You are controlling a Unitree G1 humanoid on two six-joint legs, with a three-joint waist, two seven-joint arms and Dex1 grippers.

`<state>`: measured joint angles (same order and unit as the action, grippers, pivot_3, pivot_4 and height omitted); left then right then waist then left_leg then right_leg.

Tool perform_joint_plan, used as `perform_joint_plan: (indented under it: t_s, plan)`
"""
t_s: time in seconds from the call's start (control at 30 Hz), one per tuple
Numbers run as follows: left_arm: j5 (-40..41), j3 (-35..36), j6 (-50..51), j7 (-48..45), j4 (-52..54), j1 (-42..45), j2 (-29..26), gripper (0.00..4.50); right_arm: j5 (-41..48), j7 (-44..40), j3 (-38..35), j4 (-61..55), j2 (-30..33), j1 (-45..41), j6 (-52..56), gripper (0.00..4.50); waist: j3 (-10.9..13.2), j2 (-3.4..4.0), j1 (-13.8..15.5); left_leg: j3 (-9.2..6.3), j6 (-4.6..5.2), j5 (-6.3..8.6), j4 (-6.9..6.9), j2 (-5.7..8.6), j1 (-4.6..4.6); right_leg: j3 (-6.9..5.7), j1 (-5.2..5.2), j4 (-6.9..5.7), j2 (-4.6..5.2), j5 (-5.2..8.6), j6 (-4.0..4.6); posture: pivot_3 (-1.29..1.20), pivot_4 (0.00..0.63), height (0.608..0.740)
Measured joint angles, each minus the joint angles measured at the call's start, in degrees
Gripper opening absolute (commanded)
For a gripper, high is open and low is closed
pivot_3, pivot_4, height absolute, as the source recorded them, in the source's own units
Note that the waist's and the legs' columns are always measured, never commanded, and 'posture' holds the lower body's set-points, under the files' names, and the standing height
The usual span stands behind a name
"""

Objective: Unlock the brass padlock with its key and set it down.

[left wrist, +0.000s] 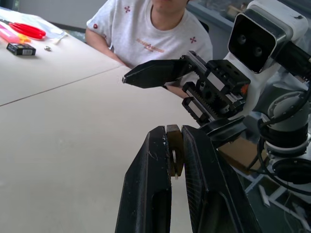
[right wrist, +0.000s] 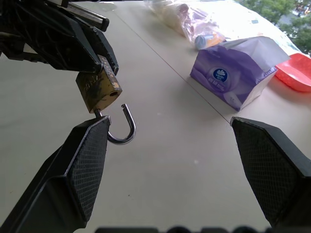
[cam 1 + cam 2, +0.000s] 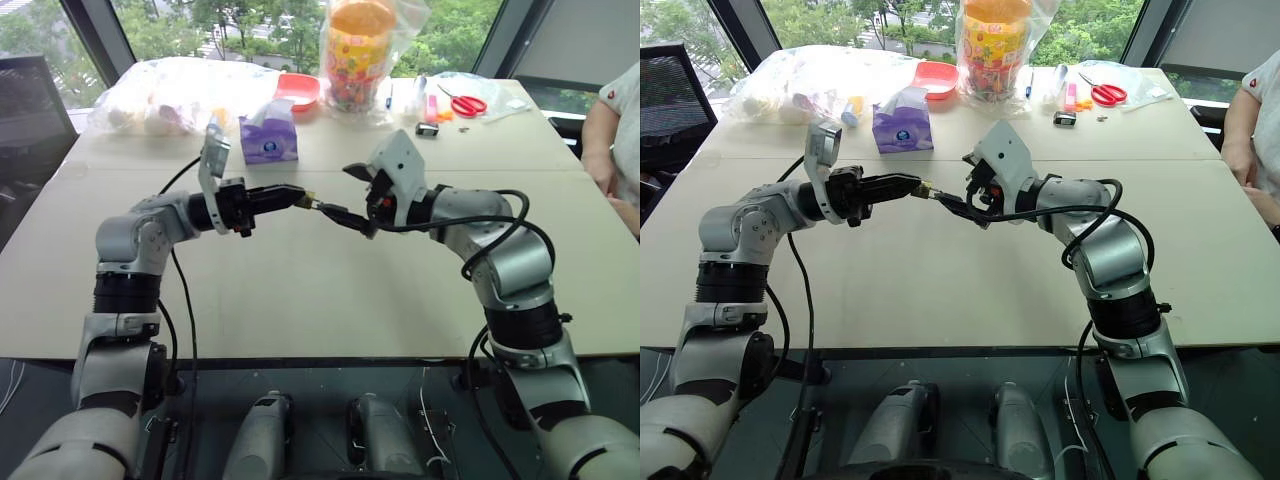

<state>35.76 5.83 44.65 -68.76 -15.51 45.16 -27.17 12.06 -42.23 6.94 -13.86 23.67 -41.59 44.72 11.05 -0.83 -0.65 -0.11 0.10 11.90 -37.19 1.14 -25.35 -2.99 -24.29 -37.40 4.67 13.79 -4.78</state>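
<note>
Brass padlock (image 2: 99, 89) pinched in left claw (image 3: 300, 197) above bench (image 3: 300, 290), swung-open shackle pointing toward wide-spread, empty right claw (image 3: 352, 195).

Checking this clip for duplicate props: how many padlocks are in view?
1. The brass padlock is pinched in the left gripper above the table, shackle sprung open. Another could hide in the bags at the far edge.
</note>
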Motion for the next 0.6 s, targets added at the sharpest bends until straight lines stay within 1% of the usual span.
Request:
perform_joint_plan:
  t_s: [0.33, 0.6]
  plan:
    - [0.0, -0.1, -0.4, -0.9, 0.6, -0.1, -0.2, 0.00, 1.7, 3.3, -3.0, 3.7, -0.1, -1.7, -0.9, 4.14, 0.0, 0.00, 0.0, 0.00, 0.00, 0.00, 0.01, 0.00, 0.00, 0.00, 0.00, 0.02, 0.01, 0.00, 0.00, 0.00, 0.150, 0.740]
    - [1.3, -0.1, -0.2, -1.0, 1.3, -0.1, -0.3, 0.00, 1.6, 2.8, -1.5, 8.2, -0.1, -1.9, -4.2, 4.14, 0.0, 0.00, 0.0, 0.00, 0.00, 0.00, 0.01, 0.00, 0.00, 0.00, 0.00, 0.02, 0.00, 0.00, 0.00, 0.00, 0.150, 0.740]
